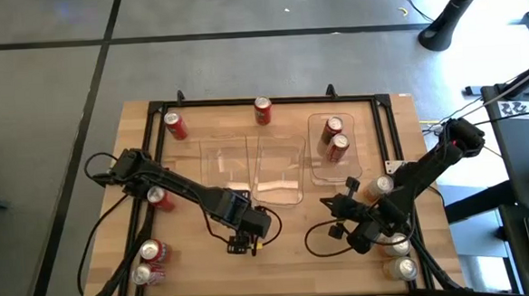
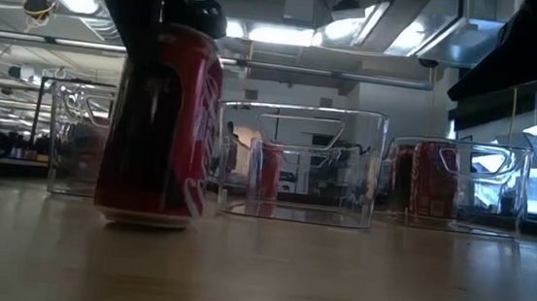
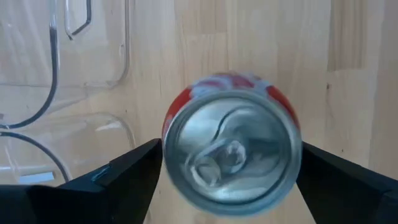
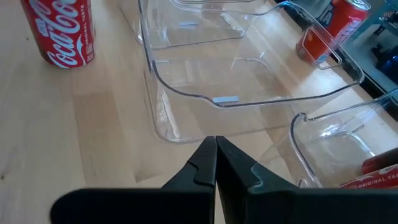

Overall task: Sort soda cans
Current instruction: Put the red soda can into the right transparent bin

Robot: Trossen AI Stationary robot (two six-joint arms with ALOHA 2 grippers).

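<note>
Red soda can (image 3: 231, 144) upright on table (image 1: 297, 246) at 6 o'clock of clear bins (image 1: 275, 173); left gripper (image 1: 242, 242) straddles it, fingers spread wide, seemingly not gripping. We judge release step underway; next: back away, leave can standing on table. Right gripper (image 4: 216, 163) pinched shut, empty, waits at 3 o'clock.
</note>
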